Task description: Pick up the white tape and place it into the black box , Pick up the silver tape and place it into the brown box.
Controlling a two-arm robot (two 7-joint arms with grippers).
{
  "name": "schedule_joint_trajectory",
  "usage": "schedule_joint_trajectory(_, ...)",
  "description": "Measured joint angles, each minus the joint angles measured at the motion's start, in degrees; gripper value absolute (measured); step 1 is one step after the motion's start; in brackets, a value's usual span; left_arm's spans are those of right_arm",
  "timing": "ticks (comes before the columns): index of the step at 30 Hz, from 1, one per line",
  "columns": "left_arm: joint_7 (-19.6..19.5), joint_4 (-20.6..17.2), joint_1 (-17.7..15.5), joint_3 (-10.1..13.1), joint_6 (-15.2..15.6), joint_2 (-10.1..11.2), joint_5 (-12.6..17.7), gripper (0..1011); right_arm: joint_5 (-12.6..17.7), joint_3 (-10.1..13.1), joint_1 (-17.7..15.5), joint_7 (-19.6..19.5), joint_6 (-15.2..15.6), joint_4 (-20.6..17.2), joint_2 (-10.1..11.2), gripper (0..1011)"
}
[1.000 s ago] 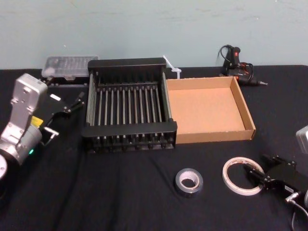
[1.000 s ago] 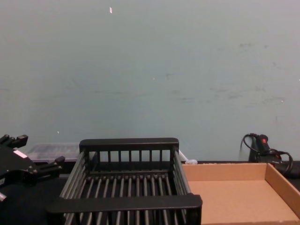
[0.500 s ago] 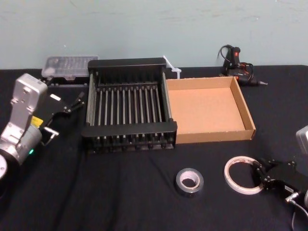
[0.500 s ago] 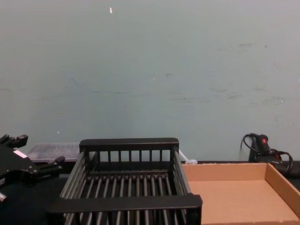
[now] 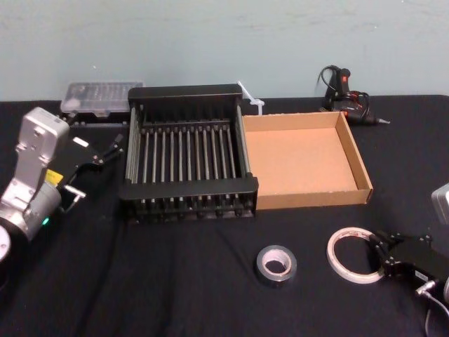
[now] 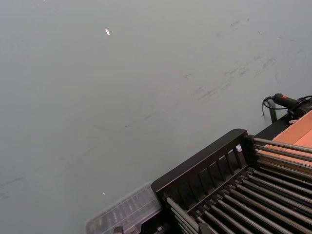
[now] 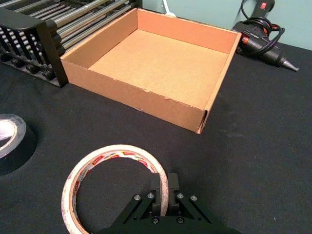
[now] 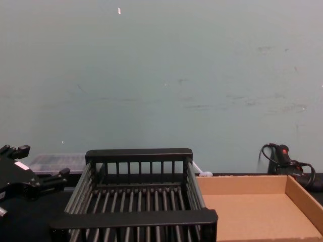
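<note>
Right gripper (image 7: 164, 187): low at the near right of the table, its two fingers pinched on the wall of the white tape, one inside the ring and one outside.
White tape (image 7: 114, 183): lies flat on the black cloth in front of the brown box, gripped at its near-right edge; red printing visible along its band.
Silver tape (image 5: 275, 264): lies flat on the cloth, left of the white tape and apart from it, in front of the seam between the two boxes.
Black box (image 5: 185, 194): slatted crate at the table's centre, its right side touching the brown box.
Brown box (image 5: 309, 198): shallow cardboard tray to the right of the crate.
Left gripper (image 5: 111, 146): parked just left of the crate, fingers spread apart, grasping nothing.
Glue gun (image 5: 344, 91): behind the brown box, by the wall.
</note>
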Motion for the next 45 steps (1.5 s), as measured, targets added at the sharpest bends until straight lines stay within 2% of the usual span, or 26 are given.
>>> schedule_joint_trajectory(7,0.0,0.0,0.0,0.0,0.0,0.0,0.0,1001,-0.2,0.2,-0.2,0.3,-0.5,0.0,-0.1,95)
schedule_joint_trajectory(17,0.0,0.0,0.0,0.0,0.0,0.0,0.0,1001,-2.3,1.4,-1.7,2.1,-4.6,-1.2,-0.4,95)
schedule_joint_trajectory(22,0.0,0.0,0.0,0.0,0.0,0.0,0.0,1001,-2.9,2.8,-2.8,2.8,-8.0,-1.9,-1.0,95)
schedule_joint_trajectory(28,0.0,0.0,0.0,0.0,0.0,0.0,0.0,1001,-1.1,5.4,-3.5,3.7,-11.0,-2.8,-2.6,95)
schedule_joint_trajectory(35,0.0,0.0,0.0,0.0,0.0,0.0,0.0,1001,-0.6,5.8,-2.2,3.7,-10.5,-3.1,-3.7,95)
schedule_joint_trajectory(45,0.0,0.0,0.0,0.0,0.0,0.0,0.0,1001,-0.4,3.4,3.4,3.7,-7.5,-1.7,-5.7,95)
